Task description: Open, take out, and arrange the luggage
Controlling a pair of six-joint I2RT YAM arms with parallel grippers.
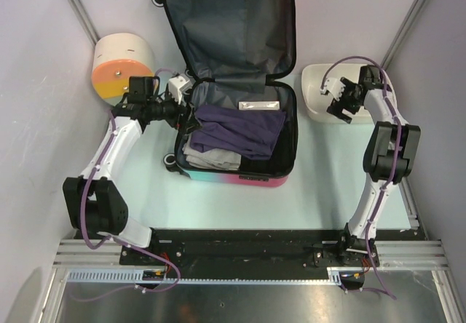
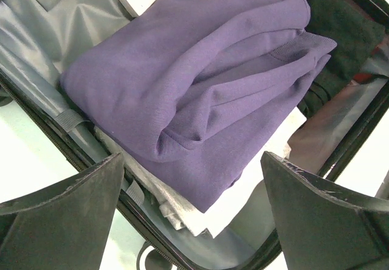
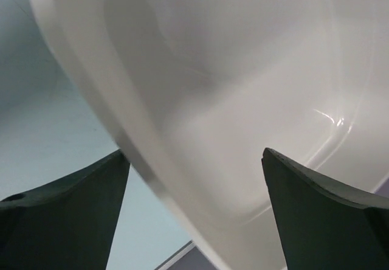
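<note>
luggage point(image 1: 240, 180): lying open in the middle of the counter point(image 1: 320, 185), lid leaning back toward the far wall, dark grey lining facing up, black wheels sticking out on the left side
luggage lower half: holding a folded purple garment point(image 1: 240, 130) on top of a pale folded cloth point(image 1: 207, 156); flat white packet point(image 1: 258, 105) lying just behind them, next to the hinge
left wrist view: purple garment point(image 2: 200, 81) filling most of the frame, pale folded cloth point(image 2: 182, 212) peeking out beneath its near edge, some dark fabric point(image 2: 346, 33) sitting beside it, too unclear for naming
left end effector point(image 1: 186, 105): hovering at the left rim of the luggage, fingers standing spread wide, pinching nothing, the purple garment showing between them
right end effector point(image 1: 336, 99): hanging over the white basin point(image 1: 314, 83), fingers standing spread wide, pinching nothing
white basin: sitting just beside the right side of the luggage, its rim and smooth inside showing in the right wrist view
drawer box point(image 1: 122, 65): cream and orange, rounded, sitting near the left of the luggage lid
</note>
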